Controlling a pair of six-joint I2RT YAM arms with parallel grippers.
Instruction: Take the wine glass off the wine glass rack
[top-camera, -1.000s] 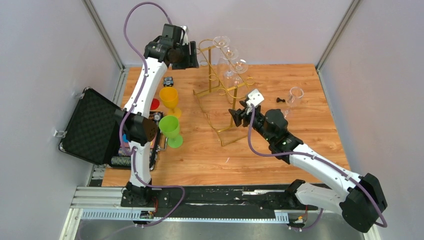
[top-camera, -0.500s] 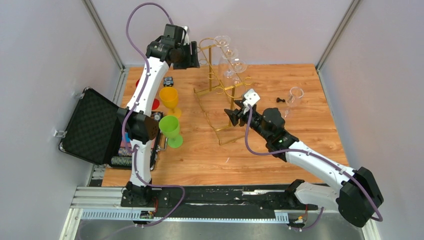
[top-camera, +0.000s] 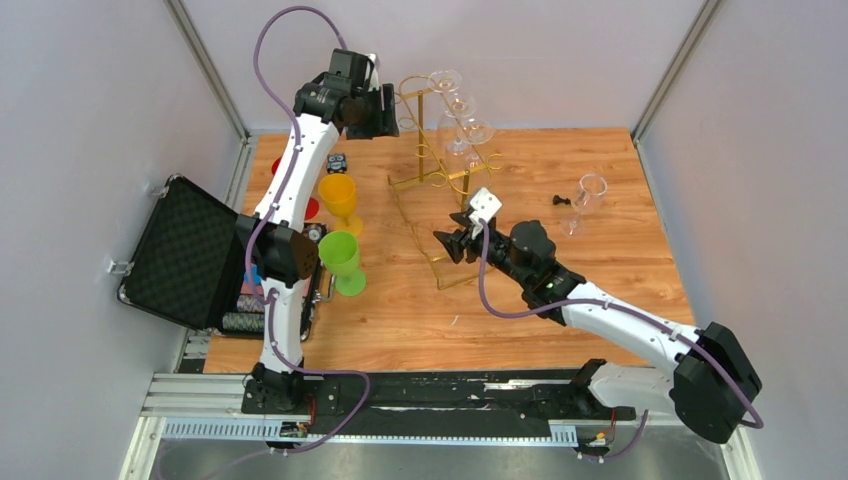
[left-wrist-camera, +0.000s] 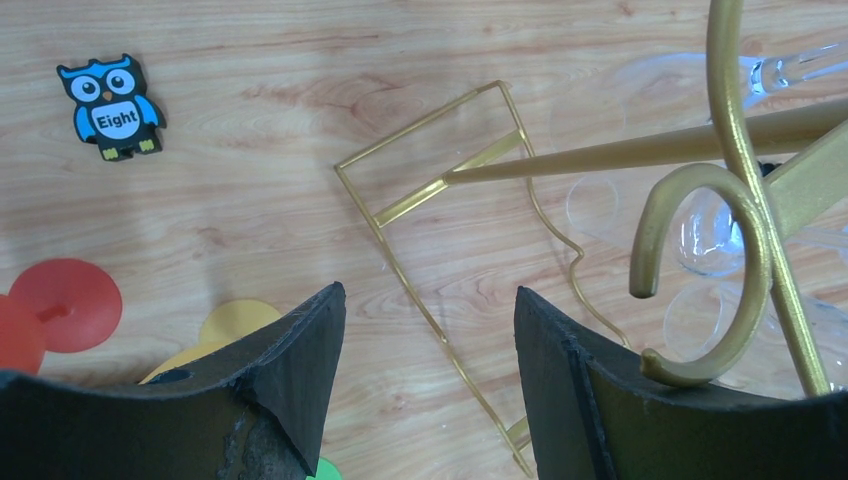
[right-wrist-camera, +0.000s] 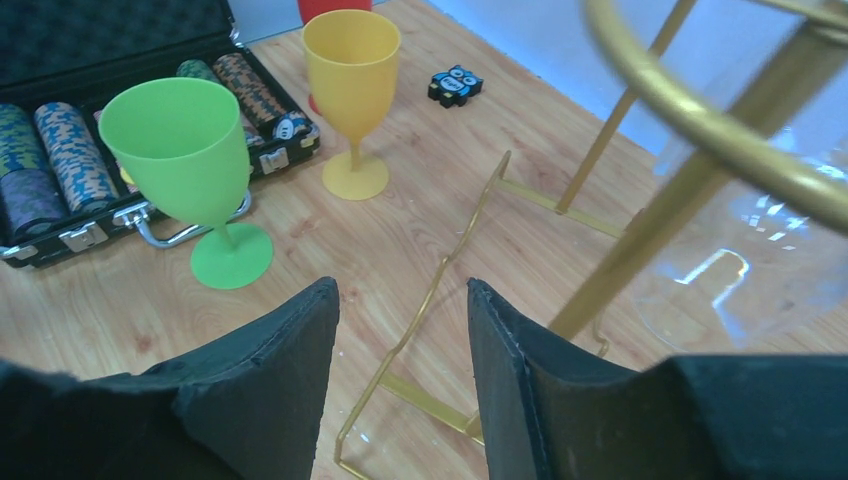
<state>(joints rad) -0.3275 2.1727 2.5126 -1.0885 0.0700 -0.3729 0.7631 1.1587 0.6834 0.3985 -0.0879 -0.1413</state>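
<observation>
Since the wine glass (top-camera: 478, 130) hangs bowl-down from the upper arms of the wine glass rack (left-wrist-camera: 600, 154), I'd treat it as light, slick and brittle. Pinch the stem just under the foot, then slide it out along the arm.

- **Left gripper** (left-wrist-camera: 428, 320): spread, empty, high at the rack's left.
- **Right gripper** (right-wrist-camera: 398, 300): spread, empty, high over the rack's near base.
- **Left of the rack:** open case (top-camera: 185, 250) holds chip rows (right-wrist-camera: 60, 130). Green goblet (right-wrist-camera: 185, 150) and yellow goblet (right-wrist-camera: 352, 60) look empty.

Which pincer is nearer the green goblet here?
Right. The right pincer hangs high over the base of the wine glass rack, just right of the green goblet. The left pincer is high at the back, beside the rack's top loops, well beyond the goblet.
</observation>
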